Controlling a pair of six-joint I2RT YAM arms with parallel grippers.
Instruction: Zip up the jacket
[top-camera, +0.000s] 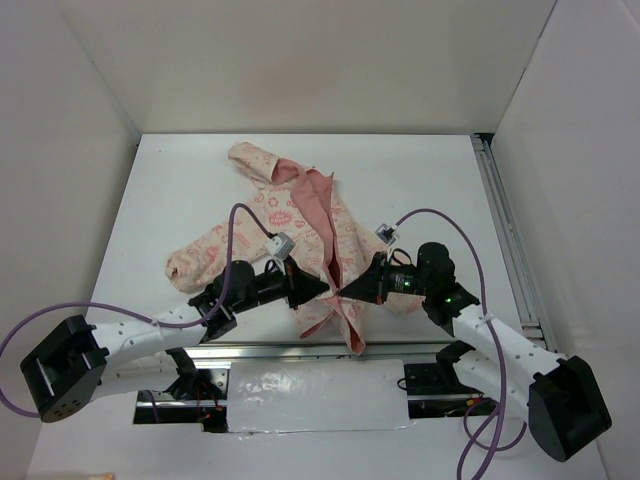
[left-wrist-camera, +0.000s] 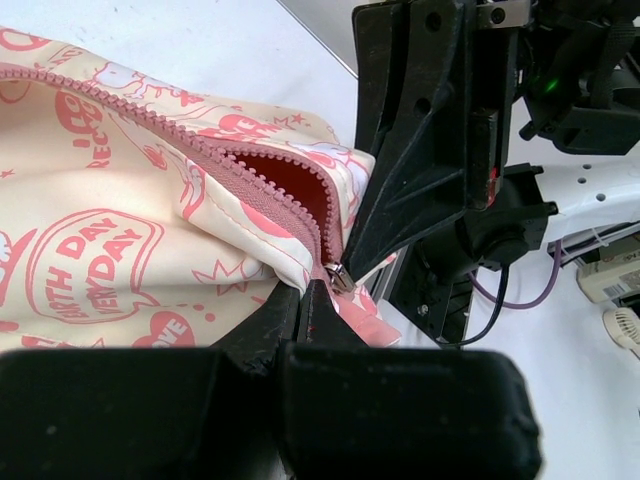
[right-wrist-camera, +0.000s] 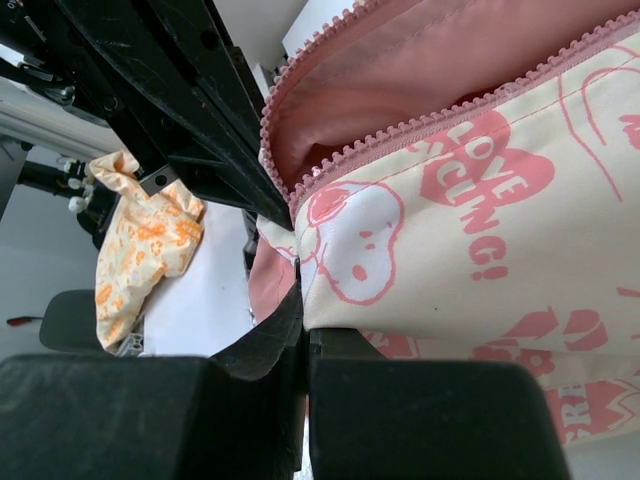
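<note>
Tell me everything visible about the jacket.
The jacket is small and soft, cream with pink prints and a salmon lining. It lies front up on the table, hood far, front open, zipper parted above the slider, low down. The left claw and right claw pinch it there.

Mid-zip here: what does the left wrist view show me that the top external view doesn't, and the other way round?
Only the left wrist view: the metal zipper slider at the bottom of the teeth, which are parted above it. Only the top external view: the whole jacket on the white table, hood at the far end, front open. Both: the left gripper and right gripper shut on the jacket's lower front, tip to tip.
</note>
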